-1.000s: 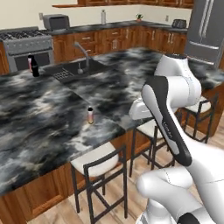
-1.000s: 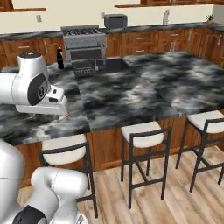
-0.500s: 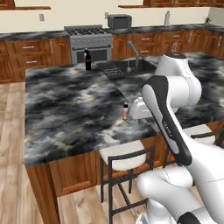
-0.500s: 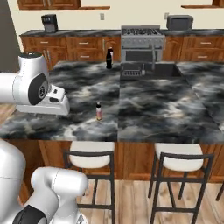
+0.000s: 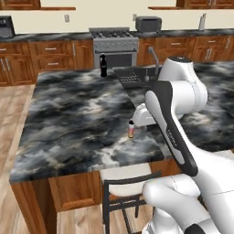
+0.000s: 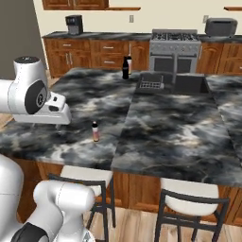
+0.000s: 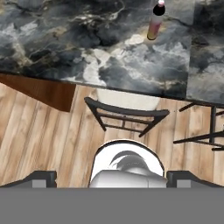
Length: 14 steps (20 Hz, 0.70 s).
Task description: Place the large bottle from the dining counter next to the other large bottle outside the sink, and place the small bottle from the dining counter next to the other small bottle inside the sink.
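The gripper is held with its jaws spread wide and nothing between them; in the hand view its two dark finger tips are seen far apart at the lower edge, above a wooden floor. A bar stool with a pale seat and dark frame is seen tucked under the edge of the dining counter, between the gripper and the counter top.

The small bottle from the dining counter is stood upright on the black-and-grey marbled top, near its front edge and just beside the white arm in the left base view. It is shown as short and slim, with a pale pink-white body turning orange at the base and a dark cap.

At the far side of the counter, the other large bottle is stood upright, all black with a narrow neck, just beside the sink. A dish rack is seen at the sink's near left. A steel range and a toaster oven are set against the back wall.
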### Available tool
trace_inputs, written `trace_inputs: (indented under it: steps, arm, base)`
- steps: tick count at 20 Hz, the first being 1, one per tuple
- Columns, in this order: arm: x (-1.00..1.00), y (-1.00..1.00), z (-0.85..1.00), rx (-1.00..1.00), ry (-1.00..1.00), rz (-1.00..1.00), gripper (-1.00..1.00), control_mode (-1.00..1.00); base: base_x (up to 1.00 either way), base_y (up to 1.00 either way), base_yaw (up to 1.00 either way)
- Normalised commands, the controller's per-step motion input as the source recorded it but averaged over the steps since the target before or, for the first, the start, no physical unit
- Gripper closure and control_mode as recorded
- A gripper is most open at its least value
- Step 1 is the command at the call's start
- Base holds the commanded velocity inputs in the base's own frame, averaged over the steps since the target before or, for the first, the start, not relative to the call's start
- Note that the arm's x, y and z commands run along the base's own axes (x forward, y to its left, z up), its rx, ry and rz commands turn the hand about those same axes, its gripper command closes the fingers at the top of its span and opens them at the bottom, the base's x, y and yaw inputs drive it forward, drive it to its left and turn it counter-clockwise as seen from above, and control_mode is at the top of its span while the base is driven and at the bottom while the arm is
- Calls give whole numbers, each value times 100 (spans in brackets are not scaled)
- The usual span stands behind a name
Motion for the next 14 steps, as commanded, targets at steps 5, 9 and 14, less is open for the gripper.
trace_inputs:
  steps: [5,9,14]
  arm:
    - [0,0,0,0,0,0,-100,100]
    - [0,0,0,0,0,0,-100,100]
    - [0,0,0,0,0,0,-100,100]
  base:
    - [87,-67,-6]
    - [100,-4,-22]
    - [48,2,-9]
